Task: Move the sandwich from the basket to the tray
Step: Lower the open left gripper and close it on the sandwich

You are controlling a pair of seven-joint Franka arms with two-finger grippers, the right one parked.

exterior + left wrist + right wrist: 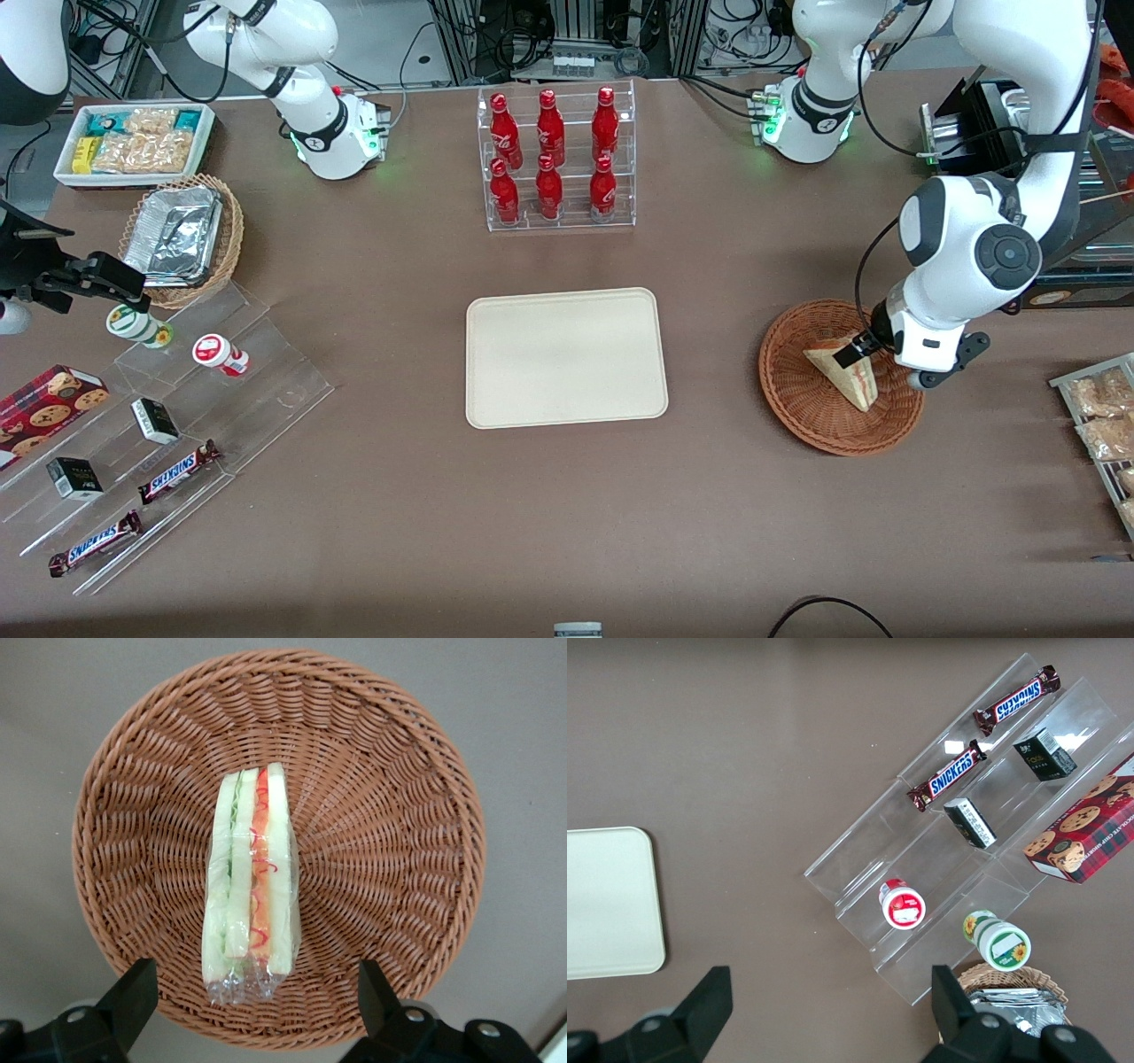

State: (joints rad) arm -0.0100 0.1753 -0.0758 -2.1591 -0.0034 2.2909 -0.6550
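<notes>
Sandwich: the sandwich (250, 881) stands on edge in the basket (399, 850), its red and green filling upward, its clear wrap loose and crinkled at the end nearest the claw.
Basket: at about 3 o'clock from the tray (565, 356) in the front view, well apart from it, toward the working arm's end of the table (567, 505).
Claw: the gripper (858, 347) hangs low over the basket above the sandwich; in the wrist view its fingers (131, 992) stand wide apart, released, one on each side of the wedge and touching nothing.
Step in hand: by my reading, lining up to come down and pinch; nothing has been lifted yet.
Risk, grip: the wedge is soft and the wrap slick; a pinch on loose film alone could let it slide out on the lift.
Risk, squeeze: too hard a close would crush the bread and push the filling out.
Risk, basket: the basket looks light; a finger catching the weave could drag or tip it.
Risk, carry: the tray lies well off, so a weak hold has a long way to fail.
Front view only: it shows the tray bare, the basket's place relative to it, and a rack of bottles (554, 155) at 12 o'clock from the tray.
Wrist view only: it shows the finger spread and the filling layers; the front view hides the claw's opening under the arm.
</notes>
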